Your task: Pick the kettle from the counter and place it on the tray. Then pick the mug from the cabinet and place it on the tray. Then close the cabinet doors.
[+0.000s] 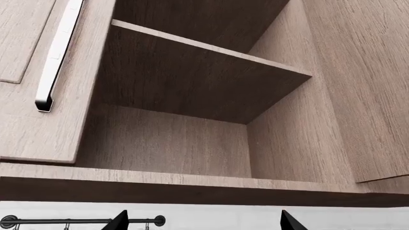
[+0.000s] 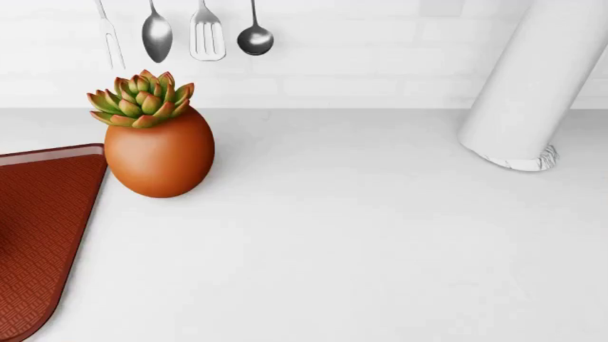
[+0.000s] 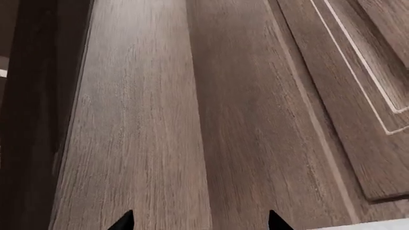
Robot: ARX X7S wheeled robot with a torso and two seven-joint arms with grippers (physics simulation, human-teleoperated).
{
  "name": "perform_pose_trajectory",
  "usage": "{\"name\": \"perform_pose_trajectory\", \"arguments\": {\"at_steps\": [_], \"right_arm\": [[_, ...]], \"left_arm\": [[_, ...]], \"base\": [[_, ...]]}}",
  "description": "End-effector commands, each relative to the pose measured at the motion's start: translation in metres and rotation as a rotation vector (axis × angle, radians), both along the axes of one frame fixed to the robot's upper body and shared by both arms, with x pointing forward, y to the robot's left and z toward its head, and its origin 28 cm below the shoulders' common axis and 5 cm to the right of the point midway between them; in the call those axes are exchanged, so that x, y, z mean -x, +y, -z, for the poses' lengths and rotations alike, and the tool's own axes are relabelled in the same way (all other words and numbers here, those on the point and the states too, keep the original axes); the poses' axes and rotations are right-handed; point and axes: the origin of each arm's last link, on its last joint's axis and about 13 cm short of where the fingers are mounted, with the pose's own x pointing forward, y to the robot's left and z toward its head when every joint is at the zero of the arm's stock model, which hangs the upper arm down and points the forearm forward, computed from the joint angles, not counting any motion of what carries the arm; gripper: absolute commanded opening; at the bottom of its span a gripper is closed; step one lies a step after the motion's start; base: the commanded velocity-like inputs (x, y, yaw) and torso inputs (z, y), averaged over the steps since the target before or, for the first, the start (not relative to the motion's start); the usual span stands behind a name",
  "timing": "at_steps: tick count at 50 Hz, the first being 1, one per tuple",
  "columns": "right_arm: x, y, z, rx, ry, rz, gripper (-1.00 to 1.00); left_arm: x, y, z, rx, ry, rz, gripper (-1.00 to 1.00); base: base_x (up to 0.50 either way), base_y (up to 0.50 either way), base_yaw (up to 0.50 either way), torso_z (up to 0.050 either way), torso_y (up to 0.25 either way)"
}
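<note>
Two black fingertips of the left hand (image 1: 203, 221) stand apart, holding nothing, below the open wood-grain cabinet (image 1: 191, 96) with its bare shelf. The right hand (image 3: 201, 221) is likewise spread and empty against wooden panels. Only a corner of the dark-red textured tray (image 2: 38, 228) shows on the white surface (image 2: 361, 242), beside the round orange plant pot (image 2: 159, 157). Kettle and mug are out of sight.

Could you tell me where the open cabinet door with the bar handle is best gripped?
Probably the chrome handle, jaws across its slim bar, approached from the front face of the door: the bar stands proud of the flat panel, which offers no other hold.
</note>
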Motion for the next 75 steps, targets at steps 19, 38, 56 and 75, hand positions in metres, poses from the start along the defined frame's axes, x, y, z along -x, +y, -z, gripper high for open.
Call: {"name": "perform_pose_trajectory", "arguments": {"at_steps": [19, 38, 56, 75], "right_arm": [[-0.022, 0.080, -0.100, 0.242, -0.089, -0.292, 1.00], [-0.032, 0.101, -0.117, 0.302, -0.093, -0.349, 1.00], [-0.064, 0.127, -0.156, 0.265, -0.011, -0.700, 1.00], [-0.144, 0.151, -0.165, 0.167, 0.166, -0.991, 1.00]], "left_arm": [[-0.001, 0.006, 0.010, 0.008, 0.010, 0.007, 1.00], [-0.004, 0.012, 0.016, 0.031, 0.022, 0.001, 1.00], [-0.007, 0.014, 0.020, 0.044, 0.037, 0.001, 1.00], [-0.008, 0.020, 0.023, 0.058, 0.043, -0.008, 1.00]], "base": [[0.00, 0.00, 0.00, 0.000, 0.000], [0.00, 0.00, 0.00, 0.006, 0.007], [0.00, 0.00, 0.00, 0.001, 0.000], [0.00, 0.00, 0.00, 0.001, 0.000]]}}
